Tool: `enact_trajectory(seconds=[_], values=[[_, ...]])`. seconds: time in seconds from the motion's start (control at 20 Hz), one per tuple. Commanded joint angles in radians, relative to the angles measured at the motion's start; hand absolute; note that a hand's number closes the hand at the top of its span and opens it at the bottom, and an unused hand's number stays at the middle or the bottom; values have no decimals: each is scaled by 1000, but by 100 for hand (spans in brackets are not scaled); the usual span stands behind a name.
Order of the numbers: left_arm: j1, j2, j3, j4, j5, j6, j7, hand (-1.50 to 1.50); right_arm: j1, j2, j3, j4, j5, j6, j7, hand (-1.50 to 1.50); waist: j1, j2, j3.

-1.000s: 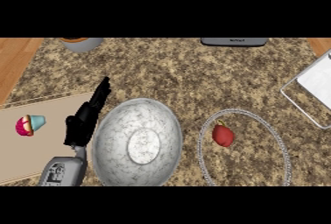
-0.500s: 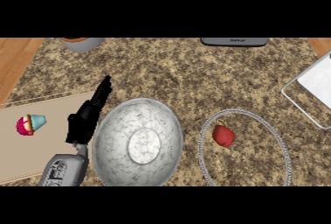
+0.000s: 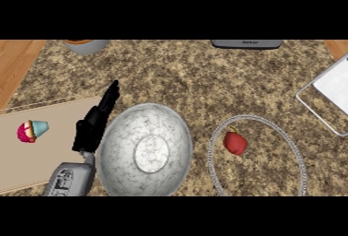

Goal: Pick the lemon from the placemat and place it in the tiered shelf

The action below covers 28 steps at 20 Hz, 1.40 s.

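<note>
Lemon is what the task names, but nothing yellow shows; the only fruit-like thing is a small red, rounded object with a short stem at its top, lying on a round pale-edged placemat toward the worktop's right side. It sits left of the mat's middle, touching nothing else. By its look it should be light, stiff-skinned and smooth, so it may roll or slip if pinched at one end; a hold across its widest middle, fingers on one flank and thumb on the other, looks safest, coming from above since the mat lies flat.

The left robot hand is near the worktop's left side, fingers straight and together, pointing toward the far edge and holding nothing. It lies between a large marbled grey bowl and a tan board carrying a small pink and blue cupcake. The right robot hand is not in view.

A white wire-framed shelf, probably the tiered shelf, shows at the right edge, well apart from the red object. A grey cup and a dark appliance sit at the far edge.
</note>
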Motion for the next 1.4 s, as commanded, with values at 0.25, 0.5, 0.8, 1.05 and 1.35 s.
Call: enact_trajectory(seconds=[0.25, 0.5, 0.8, 1.05, 1.35], values=[[32, 34, 18, -35, 33, -45, -12, 0, -66, -17, 43, 176, 155, -266, 28, -150, 17, 4, 0], [-2, 5, 17, 32, 3, 2, -47, 0, -95, -55, 8, 279, 143, -218, -13, -150, 0, 4, 0], [-7, 10, 11, 19, -3, -2, -14, 0, -121, -84, -42, 357, 85, -50, -3, -150, 4, 5, 1], [13, 3, 6, 52, -2, -8, -68, 0, -204, -84, -18, 344, 101, 18, 66, -150, 7, 6, 0], [24, 18, 12, -53, 22, -26, 5, 0, -212, -141, -91, 391, 32, 106, 119, -150, 7, 2, 1]])
